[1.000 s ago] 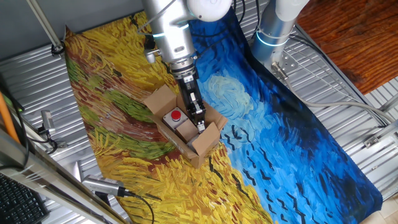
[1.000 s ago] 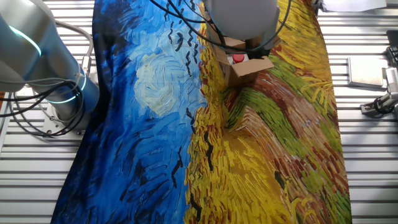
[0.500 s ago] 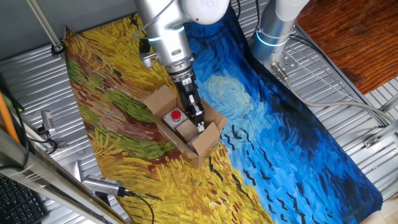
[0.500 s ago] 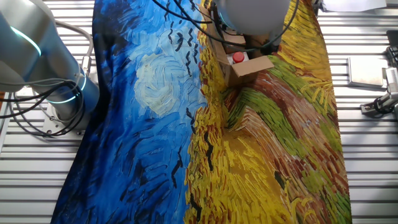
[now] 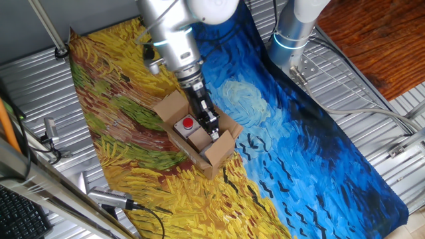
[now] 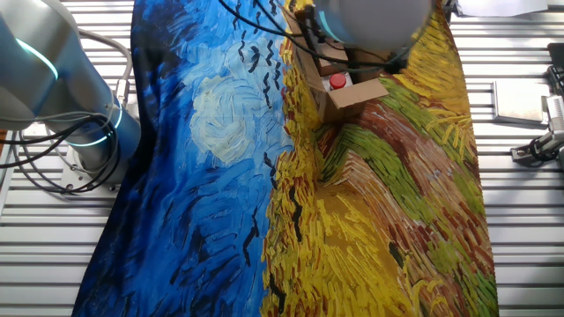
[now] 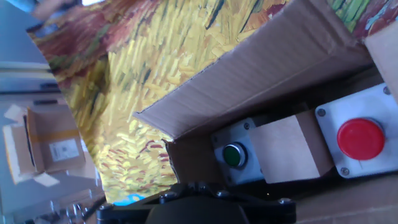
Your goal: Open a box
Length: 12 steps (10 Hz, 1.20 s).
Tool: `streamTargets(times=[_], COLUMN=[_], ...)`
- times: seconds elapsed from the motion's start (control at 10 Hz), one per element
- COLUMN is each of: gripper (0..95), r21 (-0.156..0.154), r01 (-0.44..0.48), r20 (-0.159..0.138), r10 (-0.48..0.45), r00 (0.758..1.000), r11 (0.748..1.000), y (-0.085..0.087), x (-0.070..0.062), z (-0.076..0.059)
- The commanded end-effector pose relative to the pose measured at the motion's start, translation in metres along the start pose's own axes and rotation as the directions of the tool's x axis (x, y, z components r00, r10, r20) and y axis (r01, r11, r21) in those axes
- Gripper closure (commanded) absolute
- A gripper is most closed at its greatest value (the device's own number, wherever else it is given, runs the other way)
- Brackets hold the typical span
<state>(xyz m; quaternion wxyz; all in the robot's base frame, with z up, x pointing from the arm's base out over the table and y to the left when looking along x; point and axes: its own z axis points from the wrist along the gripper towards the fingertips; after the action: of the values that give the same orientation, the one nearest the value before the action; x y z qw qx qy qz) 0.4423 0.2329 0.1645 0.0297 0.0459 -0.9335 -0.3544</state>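
The brown cardboard box [image 5: 199, 138] sits in the middle of the painted cloth with its flaps spread open. Inside lies a grey unit with a red button [image 5: 188, 123]. My gripper [image 5: 212, 130] reaches down into the box at its blue-side long edge, its fingers close together and holding nothing. In the other fixed view the box [image 6: 345, 91] lies at the top, and the arm hides the gripper. The hand view shows a long flap [image 7: 261, 68] raised, a green button [image 7: 232, 155], the red button [image 7: 360, 138] and a small cardboard block between them.
The arm's base [image 5: 292, 32] stands at the back right, beside a wooden top [image 5: 382, 40]. A metal tool with a cable [image 5: 109, 198] lies at the front left. A second cardboard box [image 7: 53, 146] lies off the cloth in the hand view.
The arm's upper part has leaned step by step toward the yellow side of the cloth. The fingertips have stayed at the box's edge, and the box has not shifted.
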Motion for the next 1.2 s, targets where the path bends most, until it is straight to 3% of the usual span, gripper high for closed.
streamTargets(times=[0.1,0.2,0.3,0.5,0.7,1.0,1.2], gripper=[95.0,95.0,95.0,95.0,95.0,95.0,95.0], r21=[-0.032,-0.089,-0.119,-0.139,-0.148,-0.146,-0.139], r01=[0.004,-0.015,-0.033,-0.058,-0.071,-0.106,-0.104], r20=[0.002,0.014,0.033,0.065,0.084,0.084,0.087], r10=[-0.004,0.017,0.037,0.068,0.084,0.119,0.117], r00=[1.000,1.000,0.999,0.996,0.993,0.989,0.989], r11=[0.999,0.996,0.992,0.989,0.986,0.984,0.985], y=[0.001,0.003,0.009,0.021,0.027,0.042,0.043], x=[0.004,0.002,0.000,0.001,0.002,0.003,0.005], z=[-0.002,0.001,0.009,0.023,0.033,0.030,0.036])
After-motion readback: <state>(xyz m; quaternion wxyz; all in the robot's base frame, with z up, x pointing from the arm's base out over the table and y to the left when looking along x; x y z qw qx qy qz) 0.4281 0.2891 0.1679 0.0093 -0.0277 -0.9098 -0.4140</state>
